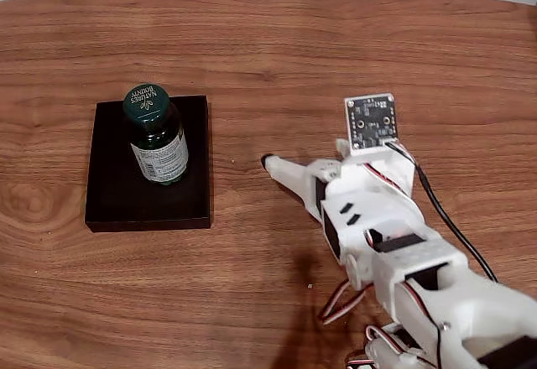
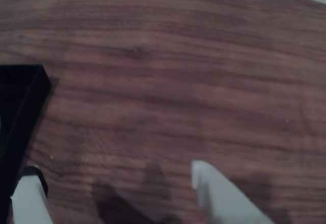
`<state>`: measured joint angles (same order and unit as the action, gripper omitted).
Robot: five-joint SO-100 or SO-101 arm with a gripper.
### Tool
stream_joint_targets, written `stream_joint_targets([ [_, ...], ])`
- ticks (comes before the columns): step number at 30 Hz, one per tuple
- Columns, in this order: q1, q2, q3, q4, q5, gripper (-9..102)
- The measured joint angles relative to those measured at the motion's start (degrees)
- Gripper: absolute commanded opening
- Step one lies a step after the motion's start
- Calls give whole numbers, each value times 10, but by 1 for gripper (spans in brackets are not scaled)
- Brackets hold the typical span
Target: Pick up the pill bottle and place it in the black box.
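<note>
In the fixed view, the pill bottle (image 1: 156, 137) stands upright inside the black box (image 1: 109, 193), toward its back wall. My end effector (image 1: 270, 162) sits to the right of the black box, apart from it, well above the wooden counter (image 1: 336, 42). In the wrist view my fingers (image 2: 219, 193) are spread apart, holding nothing.

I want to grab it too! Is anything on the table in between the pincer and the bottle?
Nothing visible. In the fixed view the bottle already stands upright in the box, and only bare table lies between it and the pincer. The box's low wall is the one edge on that path.
</note>
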<state>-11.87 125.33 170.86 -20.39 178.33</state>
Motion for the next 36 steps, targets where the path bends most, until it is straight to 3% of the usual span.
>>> stream_joint_targets([
  [18,76,120,25,200,20,32],
  [36,119,269,25,548,47,18],
])
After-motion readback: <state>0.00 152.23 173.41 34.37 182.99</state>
